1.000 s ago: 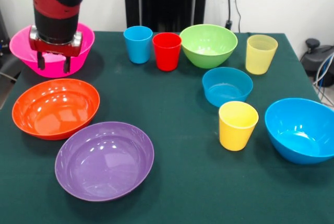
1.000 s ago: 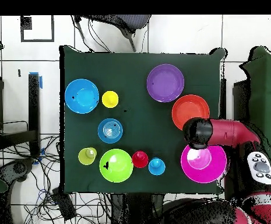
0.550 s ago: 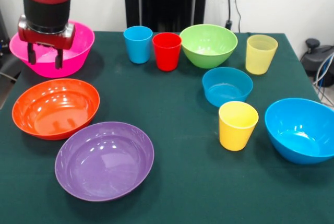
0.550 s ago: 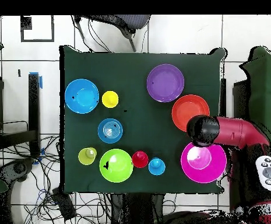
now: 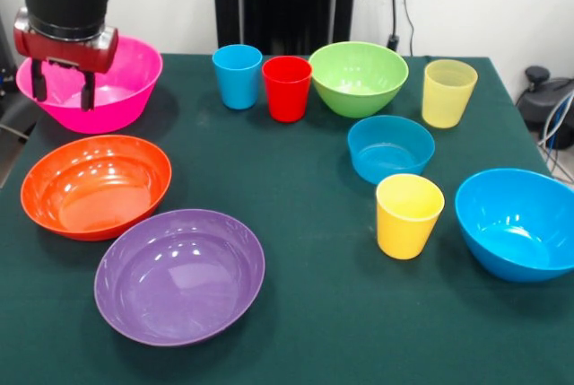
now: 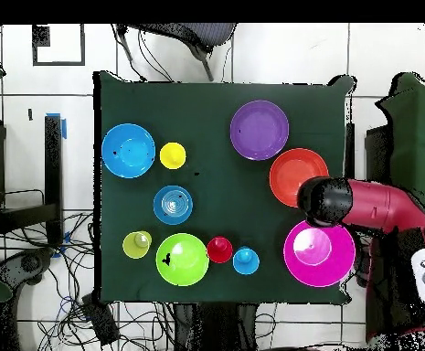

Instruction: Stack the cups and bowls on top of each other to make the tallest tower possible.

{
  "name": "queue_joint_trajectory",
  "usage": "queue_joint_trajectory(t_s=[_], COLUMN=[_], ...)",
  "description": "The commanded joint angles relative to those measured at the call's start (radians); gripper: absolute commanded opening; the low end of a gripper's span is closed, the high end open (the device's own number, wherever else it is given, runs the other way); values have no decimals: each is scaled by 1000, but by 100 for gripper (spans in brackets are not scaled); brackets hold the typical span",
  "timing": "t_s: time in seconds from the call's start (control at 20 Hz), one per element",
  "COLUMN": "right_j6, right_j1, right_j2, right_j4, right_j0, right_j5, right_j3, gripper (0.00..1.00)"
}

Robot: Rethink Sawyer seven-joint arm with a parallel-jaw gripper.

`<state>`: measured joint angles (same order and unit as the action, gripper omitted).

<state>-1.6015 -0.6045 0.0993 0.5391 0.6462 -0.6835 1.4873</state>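
Your table (image 5: pixel 323 223) carries everything loose and upright; no tower exists yet, so you are at the very first step, choosing and seizing a base.

The pink bowl (image 5: pixel 112 89) sits at the far left corner, mouth up. In front of it lies the orange bowl (image 5: pixel 96 185), then the purple bowl (image 5: pixel 179 275) nearest the camera. The larger blue bowl (image 5: pixel 517 222) rests near the right edge, the green bowl (image 5: pixel 358 77) at the far middle, and the small blue bowl (image 5: pixel 390 148) between them.

The cups are smaller still: blue cup (image 5: pixel 237 76) and red cup (image 5: pixel 287 88) touching at the far side, the pale yellow cup (image 5: pixel 448 92) far right, the opaque yellow cup (image 5: pixel 409 215) beside the larger blue bowl.

Your gripper (image 5: pixel 63 91) hangs by the pink bowl's near rim, fingers (image 5: pixel 87 91) spread and holding nothing.

Next, I judge, you need to lower onto that rim, pinch it, and turn the bowl over as a wide base.
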Motion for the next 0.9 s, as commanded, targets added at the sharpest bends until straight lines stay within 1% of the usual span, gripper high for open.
queue_joint_trajectory(t_s=[0.05, 0.65, 0.75, 0.9], right_j6=[126, 120, 129, 164], right_j1=[-1, 17, 23, 28], right_j2=[120, 135, 135, 133], right_j4=[-14, 10, 11, 19], right_j0=[15, 43, 45, 45], right_j5=[-43, -32, -45, -90], right_j3=[56, 72, 72, 67], gripper=[100, 100, 100, 100])
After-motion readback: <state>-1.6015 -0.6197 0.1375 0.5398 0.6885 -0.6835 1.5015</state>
